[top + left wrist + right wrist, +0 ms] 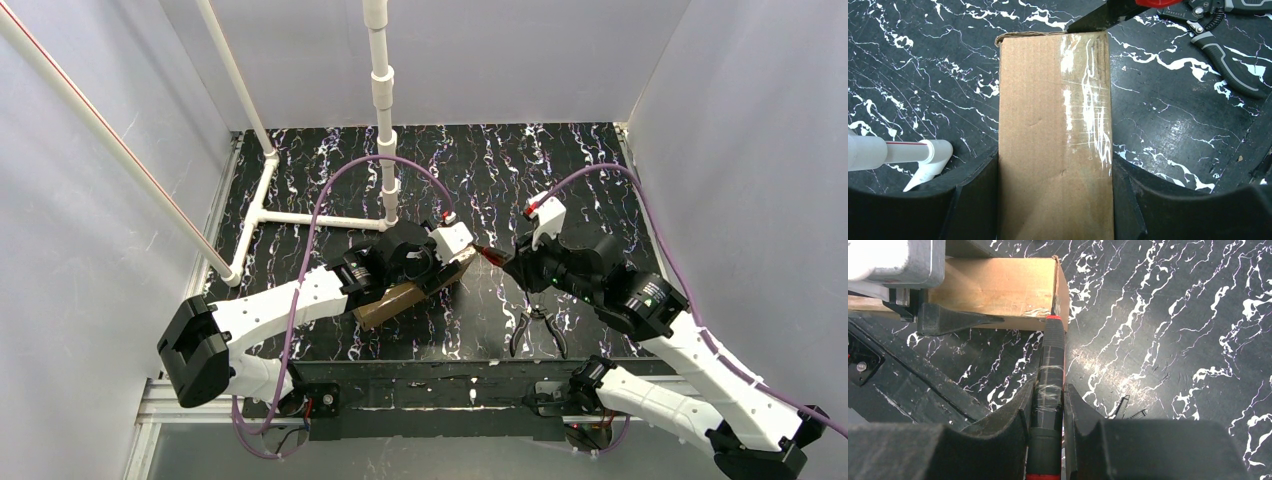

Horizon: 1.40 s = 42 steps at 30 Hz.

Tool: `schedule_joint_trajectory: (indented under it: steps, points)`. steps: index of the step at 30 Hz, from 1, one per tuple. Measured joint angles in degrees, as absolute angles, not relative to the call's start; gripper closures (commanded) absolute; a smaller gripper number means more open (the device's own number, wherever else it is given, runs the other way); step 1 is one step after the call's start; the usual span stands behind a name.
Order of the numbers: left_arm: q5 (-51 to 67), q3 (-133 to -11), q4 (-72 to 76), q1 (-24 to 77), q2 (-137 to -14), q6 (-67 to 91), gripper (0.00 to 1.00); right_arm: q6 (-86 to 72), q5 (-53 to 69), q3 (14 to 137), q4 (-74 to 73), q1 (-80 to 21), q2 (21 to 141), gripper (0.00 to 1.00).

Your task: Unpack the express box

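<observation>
No text, label, brand or number was legible in any of the three views. The express box (1055,135) showed only plain brown cardboard under a glossy strip of clear tape, with no print readable on it.

Pliers (537,330) flat on black marbled table (560,160), near front edge, handles splayed toward front. White pipe frame (310,216) on table's back left, uprights rising.
</observation>
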State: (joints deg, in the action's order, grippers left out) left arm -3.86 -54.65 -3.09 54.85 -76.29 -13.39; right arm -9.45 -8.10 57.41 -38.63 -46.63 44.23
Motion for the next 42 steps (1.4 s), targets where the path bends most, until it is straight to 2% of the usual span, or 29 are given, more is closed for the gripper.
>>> schedule_joint_trajectory:
  steps: [6, 10, 12, 17, 20, 22, 27, 33, 38, 42]
  points:
    - [-3.51, -54.65, -3.09, 54.85, -76.29, -13.34, 0.59, -9.45, -8.88, 61.21, -40.10, -46.63, 44.53, 0.99]
    - [-3.42, -54.65, -3.07, 54.85, -76.29, -13.19, 0.50, -9.45, -9.93, 65.47, -40.14, -46.63, 44.25, 0.99]
    - [-3.42, -54.65, -3.07, 54.85, -76.29, -13.19, 0.44, -9.47, -10.81, 66.22, -40.25, -46.63, 43.59, 0.99]
    - [-3.57, -54.78, -3.64, 54.83, -76.29, -12.25, 0.17, -9.74, -13.91, 66.35, -40.80, -46.63, 42.85, 0.99]
    - [-3.55, -55.18, -5.34, 54.81, -76.29, -10.74, 0.07, -10.15, -15.79, 66.35, -41.34, -46.63, 42.85, 0.99]
    - [-3.44, -55.83, -7.01, 54.83, -76.29, -9.89, 0.04, -10.35, -16.58, 66.32, -41.82, -46.63, 42.78, 0.99]
    - [-2.96, -58.52, -10.72, 54.81, -76.51, -8.29, 0.07, -10.72, -16.84, 65.84, -42.11, -46.63, 42.74, 0.99]
    - [-5.13, -59.48, -12.80, 54.81, -76.53, -6.81, 0.19, -11.25, -16.80, 65.82, -42.28, -46.63, 42.85, 0.99]
    - [-6.68, -61.49, -15.20, 54.81, -76.62, -4.05, 0.33, -11.94, -16.78, 65.82, -42.26, -46.63, 43.44, 0.99]
    - [-8.86, -63.55, -16.58, 54.81, -77.12, 0.97, 0.38, -12.51, -16.78, 65.82, -42.24, -46.63, 43.90, 0.99]
